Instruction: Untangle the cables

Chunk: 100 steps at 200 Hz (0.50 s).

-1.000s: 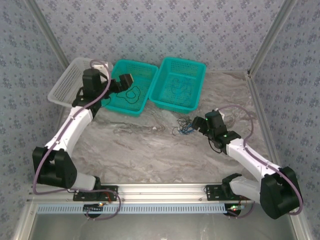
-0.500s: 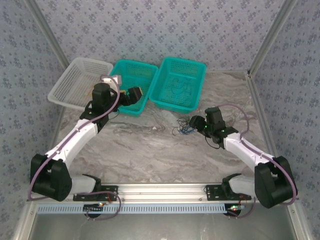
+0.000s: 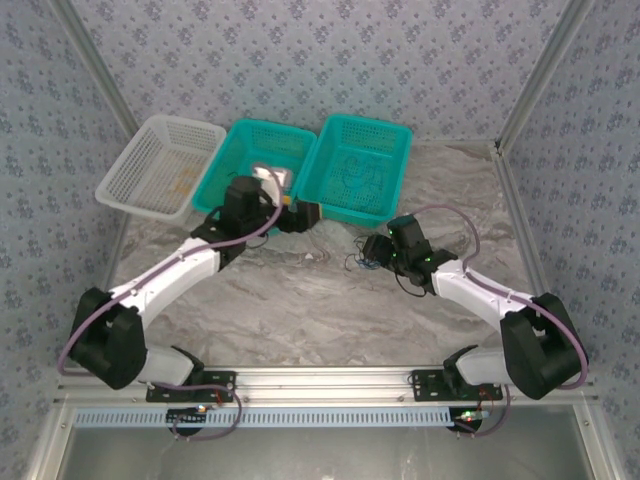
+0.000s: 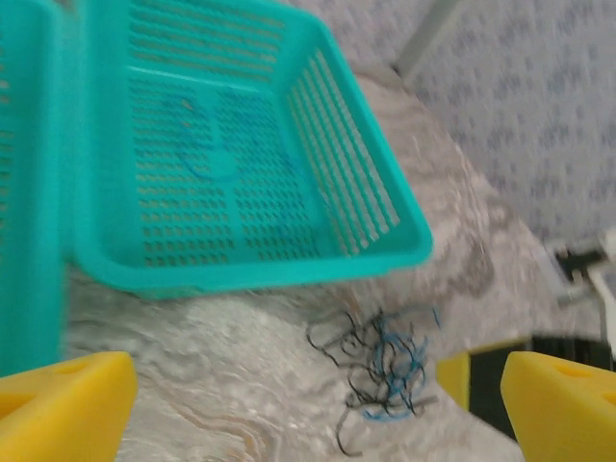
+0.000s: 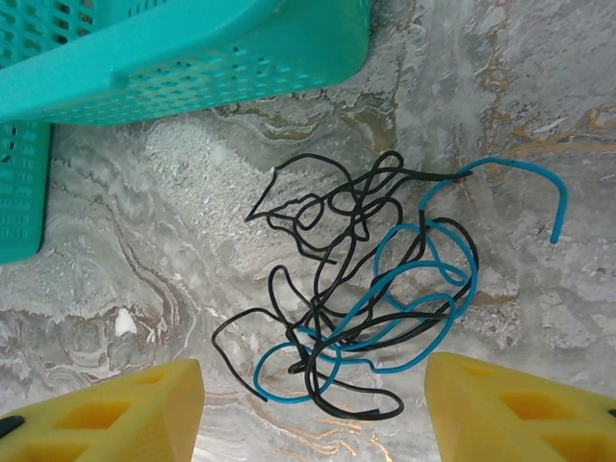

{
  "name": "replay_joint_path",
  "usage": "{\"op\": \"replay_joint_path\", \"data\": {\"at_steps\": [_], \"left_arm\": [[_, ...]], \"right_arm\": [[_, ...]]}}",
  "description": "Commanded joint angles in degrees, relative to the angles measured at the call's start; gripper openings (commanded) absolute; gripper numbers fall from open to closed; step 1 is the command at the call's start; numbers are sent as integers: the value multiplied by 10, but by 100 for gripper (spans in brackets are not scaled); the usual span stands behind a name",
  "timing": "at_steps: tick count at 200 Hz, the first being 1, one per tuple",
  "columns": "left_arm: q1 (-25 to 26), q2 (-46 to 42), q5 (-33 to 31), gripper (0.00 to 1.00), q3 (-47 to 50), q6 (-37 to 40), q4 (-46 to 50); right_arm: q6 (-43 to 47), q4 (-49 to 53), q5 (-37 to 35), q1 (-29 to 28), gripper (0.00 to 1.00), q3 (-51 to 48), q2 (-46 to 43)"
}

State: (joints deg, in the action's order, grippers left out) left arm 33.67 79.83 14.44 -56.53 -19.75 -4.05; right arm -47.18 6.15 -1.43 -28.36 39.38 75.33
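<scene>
Both released — right claw (image 5: pixel 313 409) above the cables (image 5: pixel 366 289), left claw (image 4: pixel 318 404) near them.

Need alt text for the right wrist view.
A loose tangle of black and blue cables lies on the marbled table between the open yellow fingers of the right gripper. A teal basket edges the top left.

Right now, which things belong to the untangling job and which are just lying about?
Job: cables, a black-and-blue tangle on the table.
Also part of the job: left teal basket, right teal basket, white basket.
</scene>
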Motion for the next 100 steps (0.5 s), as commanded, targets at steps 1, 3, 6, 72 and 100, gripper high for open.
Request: {"op": "replay_joint_path", "data": {"at_steps": [1, 3, 6, 72, 100], "left_arm": [[68, 34, -10, 91, -8, 125, 10], [75, 37, -16, 90, -4, 133, 7], [86, 41, -30, 89, 2, 144, -2], [184, 190, -109, 66, 4, 212, -80], [192, 242, -120, 62, -8, 220, -101]], "right_arm": [[-16, 11, -30, 7, 67, 7, -12], [-17, 12, -32, 7, 67, 7, -13], [-19, 13, -32, 10, 68, 4, -16], [-1, 51, -3, 66, 74, -22, -85], [2, 62, -4, 76, 76, -29, -109]]}}
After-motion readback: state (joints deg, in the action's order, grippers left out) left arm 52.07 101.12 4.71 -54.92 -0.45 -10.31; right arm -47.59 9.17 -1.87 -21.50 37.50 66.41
